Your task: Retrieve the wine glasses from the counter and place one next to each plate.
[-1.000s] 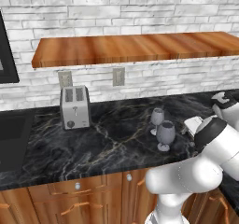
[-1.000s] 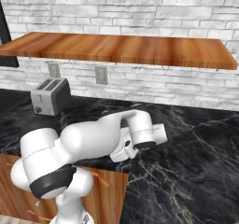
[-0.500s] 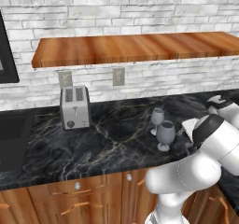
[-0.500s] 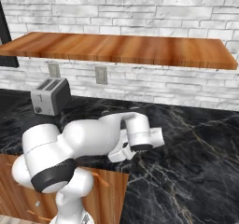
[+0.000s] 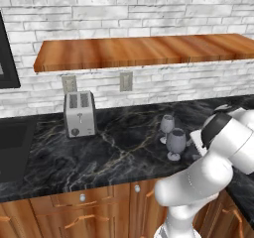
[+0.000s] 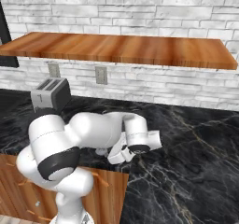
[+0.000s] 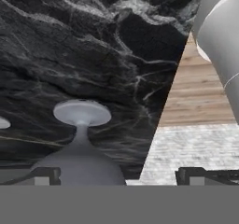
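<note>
I see both smoky grey stemmed wine glasses (image 5: 175,143) standing close together on the black marble counter (image 5: 119,148), neither delivered to a plate yet. My two-finger gripper (image 7: 119,175) is spread wide and empty, the nearer glass still ahead of its tips, so I judge the first pickup is only beginning.

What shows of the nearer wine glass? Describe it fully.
The nearer wine glass is smoky grey translucent glass: rounded bowl, short stem, round foot. It stands upright on the black marble counter, close in front of the second glass. In the hand view it sits beyond the open claw fingertips; contact can't be told.
</note>
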You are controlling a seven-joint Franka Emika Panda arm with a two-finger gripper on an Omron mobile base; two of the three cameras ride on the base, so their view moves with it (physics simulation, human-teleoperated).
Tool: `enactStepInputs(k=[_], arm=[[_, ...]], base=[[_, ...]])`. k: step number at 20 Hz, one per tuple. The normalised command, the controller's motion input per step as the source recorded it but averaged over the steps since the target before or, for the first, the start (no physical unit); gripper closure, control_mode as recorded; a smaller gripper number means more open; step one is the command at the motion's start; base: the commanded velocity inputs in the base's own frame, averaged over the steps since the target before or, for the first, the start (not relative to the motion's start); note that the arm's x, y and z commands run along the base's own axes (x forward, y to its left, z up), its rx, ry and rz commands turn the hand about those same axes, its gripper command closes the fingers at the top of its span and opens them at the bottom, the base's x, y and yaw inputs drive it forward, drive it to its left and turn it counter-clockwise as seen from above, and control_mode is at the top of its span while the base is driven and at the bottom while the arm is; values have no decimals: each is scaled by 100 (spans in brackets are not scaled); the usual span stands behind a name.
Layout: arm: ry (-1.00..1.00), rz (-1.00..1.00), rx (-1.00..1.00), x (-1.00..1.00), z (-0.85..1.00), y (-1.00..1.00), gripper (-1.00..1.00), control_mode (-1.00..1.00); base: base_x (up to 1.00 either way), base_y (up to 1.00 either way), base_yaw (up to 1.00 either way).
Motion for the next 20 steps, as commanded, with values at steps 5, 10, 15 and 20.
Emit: enactStepInputs(k=[5, 10, 15, 20], arm=[[0, -2, 1, 26, -17, 0, -100, -100], [0, -3, 0, 19, -15, 1, -100, -100], [0, -3, 0, 24, -24, 2, -100, -100], [0, -1, 0, 3, -19, 3, -100, -100]], base=[[0, 0, 0], [0, 0, 0], [0, 0, 0], [0, 0, 0]])
